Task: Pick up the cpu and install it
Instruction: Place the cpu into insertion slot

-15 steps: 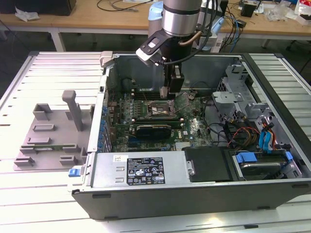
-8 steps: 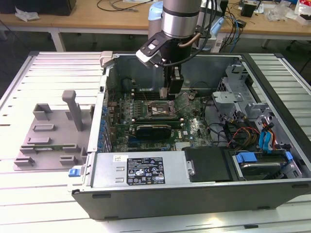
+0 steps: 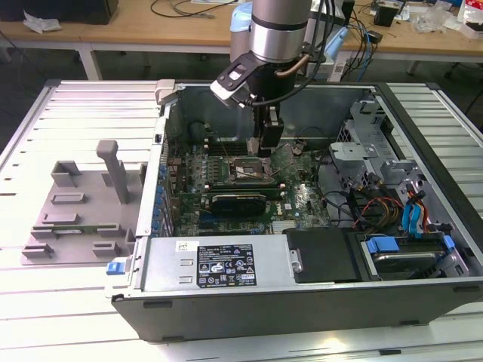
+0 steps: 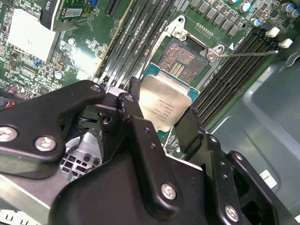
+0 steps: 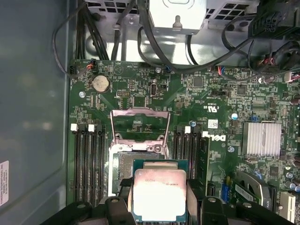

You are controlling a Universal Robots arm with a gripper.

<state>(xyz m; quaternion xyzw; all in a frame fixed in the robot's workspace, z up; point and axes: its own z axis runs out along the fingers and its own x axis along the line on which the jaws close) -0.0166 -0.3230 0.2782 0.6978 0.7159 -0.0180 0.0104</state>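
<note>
The gripper (image 4: 161, 107) is clamping the cpu (image 4: 165, 101) by two opposite edges, with its fingers closed on it. The install step is in hand, I judge: the cpu is hanging just over the open socket (image 4: 183, 56) and partly covering it, not yet seated. In the exterior view the gripper (image 3: 268, 145) is standing at about 1 o'clock of the socket (image 3: 245, 170). Seating is calling for squaring the cpu to the socket and keeping it level, since the contacts may be bending easily.

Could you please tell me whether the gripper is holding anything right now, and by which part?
The black gripper holds the flat square silver-topped cpu by two opposite side edges, near the open motherboard socket.
</note>
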